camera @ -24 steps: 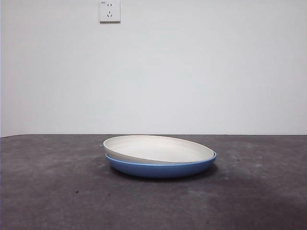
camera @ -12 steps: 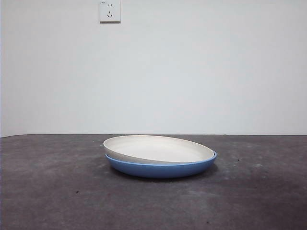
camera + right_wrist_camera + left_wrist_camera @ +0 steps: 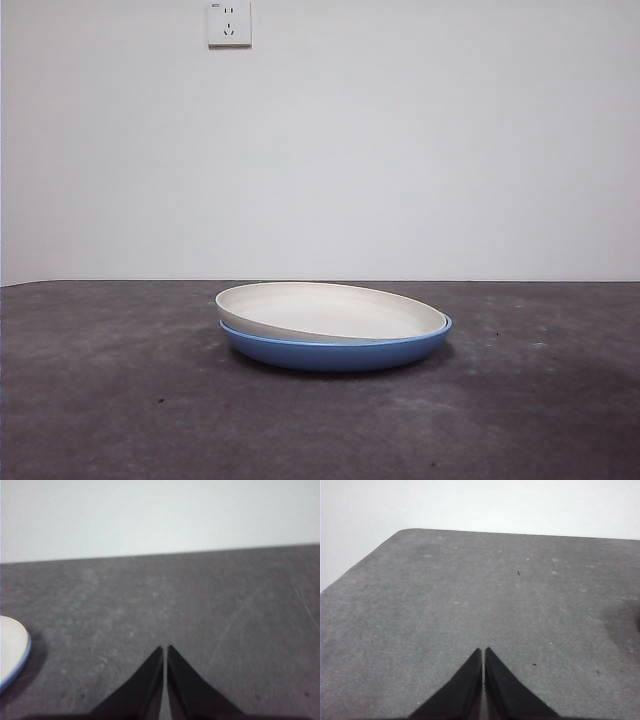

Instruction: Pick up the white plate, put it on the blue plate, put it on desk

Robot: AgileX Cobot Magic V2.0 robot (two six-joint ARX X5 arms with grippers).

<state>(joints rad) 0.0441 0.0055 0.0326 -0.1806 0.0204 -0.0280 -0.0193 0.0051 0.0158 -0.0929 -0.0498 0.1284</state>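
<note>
While left hand waits empty and right hand comes down empty, step in hand looks like lifting white plate off blue one and setting it on table. Right hand: jaws together, over bare table, plates just at edge of its view. Left hand: jaws together, no plate in sight. White plate sits tilted inside blue plate, left rim raised. Advice: use right hand, open jaws first, pinch white rim only, lift straight so blue plate does not drag.
</note>
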